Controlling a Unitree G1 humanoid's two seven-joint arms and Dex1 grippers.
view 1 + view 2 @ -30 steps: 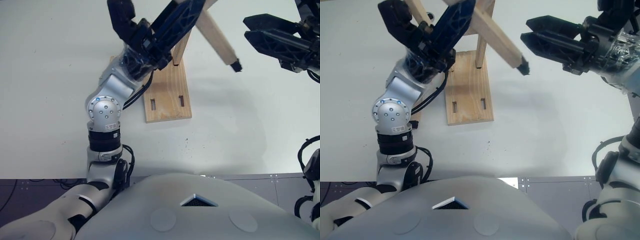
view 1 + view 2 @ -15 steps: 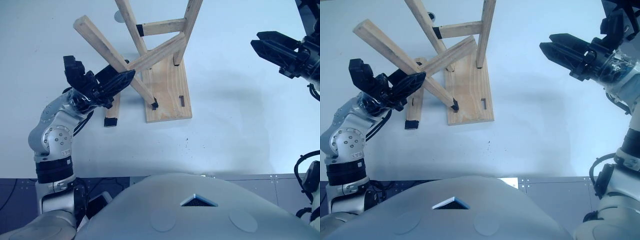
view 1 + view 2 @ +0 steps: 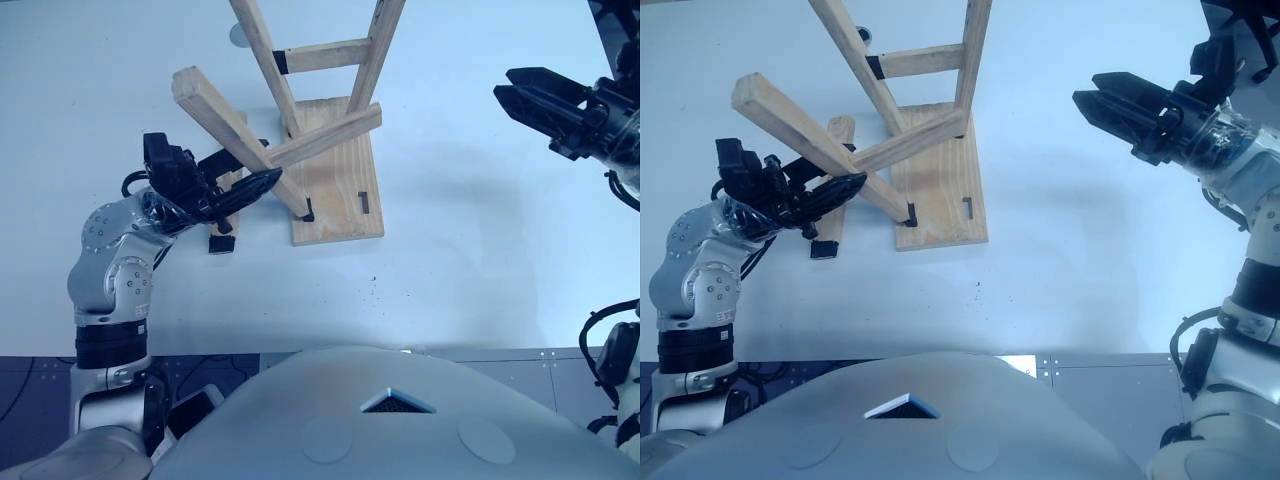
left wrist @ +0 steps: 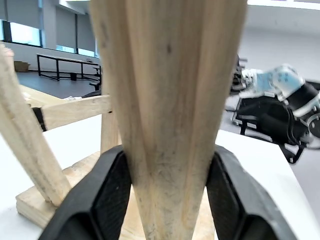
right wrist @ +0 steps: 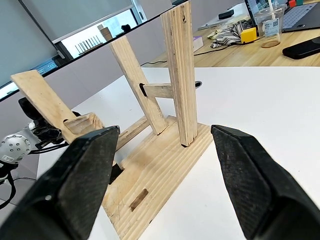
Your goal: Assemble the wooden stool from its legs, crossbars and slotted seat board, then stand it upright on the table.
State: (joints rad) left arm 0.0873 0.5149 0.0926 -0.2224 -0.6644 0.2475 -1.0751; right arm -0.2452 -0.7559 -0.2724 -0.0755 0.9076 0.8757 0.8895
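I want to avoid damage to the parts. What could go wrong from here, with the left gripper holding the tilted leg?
1. The left gripper grips the held leg at a tilt, its black end at the seat board; pushed so, it may jam or shift the board.
2. Its crossbar crosses close to the two standing legs and may knock them.
3. The right gripper hovers open, away, so nothing steadies the board.

The seat board (image 3: 340, 205) lies flat mid-bench (image 3: 480, 260). A far-left leg (image 3: 262, 60) and a far-right leg (image 3: 380, 50) stand in its far end, with a crossbar (image 3: 325, 54) between them. Left of the board lies a loose leg (image 3: 830, 222); above it the left end effector (image 3: 255, 170) clamps a tilted leg (image 3: 215, 112) whose foot is at the board's near-left slot, and the right end effector (image 3: 505, 83) hangs well apart to the right.
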